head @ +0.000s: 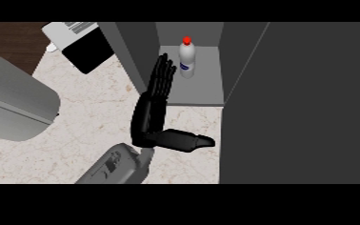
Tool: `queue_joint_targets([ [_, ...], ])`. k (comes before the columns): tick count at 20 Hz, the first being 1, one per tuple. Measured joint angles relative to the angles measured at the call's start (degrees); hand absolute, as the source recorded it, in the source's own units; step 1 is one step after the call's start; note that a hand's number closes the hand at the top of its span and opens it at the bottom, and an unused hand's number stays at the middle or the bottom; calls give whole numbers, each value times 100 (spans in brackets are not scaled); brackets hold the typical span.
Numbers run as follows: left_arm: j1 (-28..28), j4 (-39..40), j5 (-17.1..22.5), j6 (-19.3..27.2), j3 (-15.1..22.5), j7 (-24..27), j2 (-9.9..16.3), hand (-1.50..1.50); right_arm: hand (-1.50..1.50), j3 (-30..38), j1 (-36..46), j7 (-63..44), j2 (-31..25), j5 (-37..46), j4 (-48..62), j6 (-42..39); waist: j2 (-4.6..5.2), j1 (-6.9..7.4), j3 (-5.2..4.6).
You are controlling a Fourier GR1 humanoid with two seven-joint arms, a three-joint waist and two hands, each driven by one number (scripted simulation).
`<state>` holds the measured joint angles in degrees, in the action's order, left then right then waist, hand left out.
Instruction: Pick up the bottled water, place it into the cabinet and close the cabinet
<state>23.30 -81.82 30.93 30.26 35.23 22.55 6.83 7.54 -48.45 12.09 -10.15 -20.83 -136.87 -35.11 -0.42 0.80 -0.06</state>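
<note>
The bottled water (186,59), white with a red cap and a blue label, stands upright on the floor of the open grey cabinet (204,93), towards its back. My left hand (151,112) reaches up from the lower edge into the cabinet's mouth. It is open, fingers straight and thumb stuck out to the right. Its fingertips (165,64) lie just left of the bottle, with a narrow gap, and hold nothing. The cabinet door (292,105) stands open as a wide dark panel on the right. My right hand does not show.
A large grey rounded appliance (25,102) sits at the left edge of the marble counter (84,124). A black and white box (81,45) lies at the back left, beside the cabinet's left wall (130,52).
</note>
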Motion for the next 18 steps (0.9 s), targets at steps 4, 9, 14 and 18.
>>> queue_joint_targets([
  [4, -609, -626, -62, 50, 152, -24, 251, -150, 150, -319, 4, -169, -328, 38, 0, -325, 4, 6, -2],
  [9, -1326, -1396, -153, 109, 264, 3, 602, -150, 150, -892, 19, -327, -482, 115, -34, -549, 5, -10, -4],
  [14, -2017, -1969, -143, -4, 215, 166, 1004, -150, 150, -1659, -32, -630, -507, 234, -77, -571, 3, -27, -11],
  [18, -2375, -2321, -99, -79, 138, 207, 1257, -150, 150, -2295, 50, -794, -432, 417, -120, -519, -9, -47, -18],
])
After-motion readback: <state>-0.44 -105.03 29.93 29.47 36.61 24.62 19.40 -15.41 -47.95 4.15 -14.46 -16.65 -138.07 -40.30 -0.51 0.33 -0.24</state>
